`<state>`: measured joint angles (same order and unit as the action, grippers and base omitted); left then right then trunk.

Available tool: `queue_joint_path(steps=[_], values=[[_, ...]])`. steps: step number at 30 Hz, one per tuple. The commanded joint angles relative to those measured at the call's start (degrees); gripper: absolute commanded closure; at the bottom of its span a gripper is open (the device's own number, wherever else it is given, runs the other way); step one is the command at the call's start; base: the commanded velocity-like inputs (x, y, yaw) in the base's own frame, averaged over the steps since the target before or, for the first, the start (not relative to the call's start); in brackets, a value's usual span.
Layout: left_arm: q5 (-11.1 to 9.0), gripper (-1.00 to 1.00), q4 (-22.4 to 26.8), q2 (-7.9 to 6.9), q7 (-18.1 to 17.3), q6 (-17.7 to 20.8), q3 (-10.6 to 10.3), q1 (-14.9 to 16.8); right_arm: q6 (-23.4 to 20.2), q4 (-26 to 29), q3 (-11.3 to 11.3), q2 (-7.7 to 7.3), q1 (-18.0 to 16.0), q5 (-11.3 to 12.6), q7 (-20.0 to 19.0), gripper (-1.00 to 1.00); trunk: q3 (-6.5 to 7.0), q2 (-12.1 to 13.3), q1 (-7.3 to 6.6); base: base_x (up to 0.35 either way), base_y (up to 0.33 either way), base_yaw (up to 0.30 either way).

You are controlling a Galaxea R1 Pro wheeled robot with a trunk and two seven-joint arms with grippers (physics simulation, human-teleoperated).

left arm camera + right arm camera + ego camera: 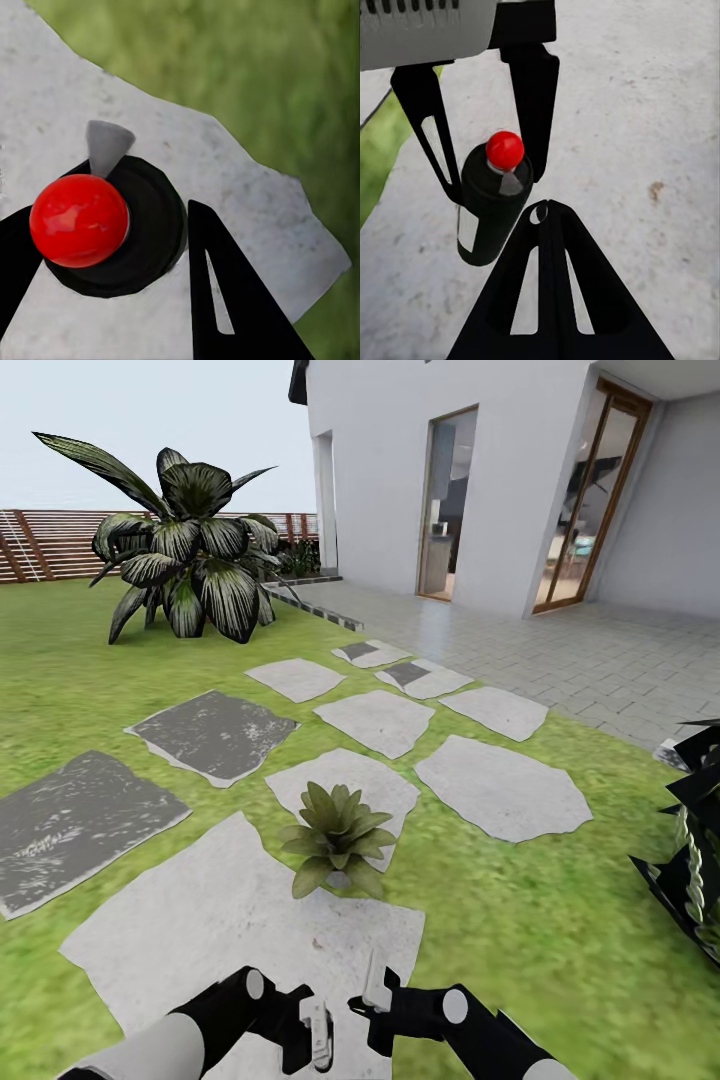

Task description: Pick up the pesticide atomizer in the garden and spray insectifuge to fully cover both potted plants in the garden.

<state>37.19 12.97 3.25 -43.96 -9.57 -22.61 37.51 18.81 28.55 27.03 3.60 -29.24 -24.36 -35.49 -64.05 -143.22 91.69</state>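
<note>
Garden scene, largest elements first. A white house [470, 470] with glazed doors and a grey paved patio [600, 650] stands beyond the lawn [540, 930]; a brown slatted fence [50, 545] closes the lawn's far edge. A big dark shrub [190, 550] grows on the grass before the fence. Pale and dark stepping stones [375, 720] cross the lawn toward the patio, and the largest pale stone [220, 920] lies nearest the robot. One potted plant [337, 838], a low green rosette, sits at the far edge of that stone, between it and the next stone. Dark spiky foliage [695, 840] cuts in at the lawn's right edge; what it is cannot be told. Both black arms meet low in the head view above the near stone. The left hand [318, 1035] grips the atomizer [491, 210], a black can with a red ball top [78, 220] and a grey nozzle [107, 146]: its two fingers [536, 97] press the can from opposite sides, holding it above the stone. The right hand [372, 988] is just beside the left; both fingers [551, 300] of it point at the can without touching, and this hand is closed.
</note>
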Motion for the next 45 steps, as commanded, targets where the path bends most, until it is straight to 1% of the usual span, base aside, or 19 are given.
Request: queue_joint_path(steps=[1, 4, 8, 13, 16, 30, 34, 37, 40, 45], values=[[0.6, 1.0, 0.34, 0.11, -0.08, -0.38, 0.21, 0.0, 0.35, 0.02, -0.04, 0.01, -0.03, -0.6, 0.07, 1.0, -0.05, -0.02, -0.01, 0.0, 0.0, 0.0], [0.45, 1.0, 1.91, 0.26, -0.07, -0.36, 0.28, -0.13, 0.35, 0.52, -0.04, 0.01, -0.03, -0.6, 0.07, 1.0, -0.05, -0.02, -0.01, 0.0, 0.0, 0.0], [0.41, 1.0, 2.27, 0.3, -0.24, -0.45, 0.32, -0.2, 0.35, 0.68, -0.04, 0.01, -0.03, -0.6, 0.07, 1.0, -0.05, -0.02, -0.01, 0.0, 0.0, 0.0], [0.34, 1.0, 2.24, 0.21, -0.57, -2.64, 0.43, -0.32, 0.35, 0.64, -0.05, 0.01, -0.03, -0.6, 0.07, 1.0, -0.05, -0.02, -0.01, 0.0, 0.0, 0.0], [0.34, 1.0, 2.19, 0.13, -0.71, -3.2, 0.53, -0.33, 0.35, 0.63, -0.04, 0.01, -0.03, -0.6, 0.07, 1.0, -0.05, -0.02, -0.01, 0.0, 0.0, 0.0], [0.09, 1.0, 2.22, 0.31, -1.3, -3.44, 0.55, -0.26, 0.35, 0.63, -0.05, 0.01, -0.03, -0.68, 0.07, 1.0, -0.05, -0.02, -0.01, 0.0, 0.0, 0.0], [0.07, 1.0, 2.23, 0.92, -1.3, -3.44, 0.62, -0.25, 0.35, 0.63, -0.04, 0.01, -0.03, -0.69, 0.07, 1.0, -0.05, -0.02, -0.01, 0.0, 0.0, 0.0], [0.07, 1.0, 2.23, 1.03, -1.3, -3.55, 0.63, -0.25, 0.35, 0.63, -0.04, 0.01, -0.03, -0.69, 0.07, 1.0, -0.05, -0.02, -0.01, 0.0, 0.0, 0.0], [0.0, 1.0, 2.09, 1.05, -1.3, -5.67, 0.64, -0.25, 0.35, 0.63, -0.05, 0.01, -0.03, -0.69, 0.07, 1.0, -0.05, -0.02, -0.01, 0.0, 0.0, 0.0], [-0.01, 1.0, 1.94, 1.04, -1.3, -6.52, 0.64, -0.25, 0.35, 0.63, -0.06, 0.01, -0.03, -0.69, 0.09, 1.0, -0.05, -0.02, -0.01, 0.0, 0.0, 0.0]])
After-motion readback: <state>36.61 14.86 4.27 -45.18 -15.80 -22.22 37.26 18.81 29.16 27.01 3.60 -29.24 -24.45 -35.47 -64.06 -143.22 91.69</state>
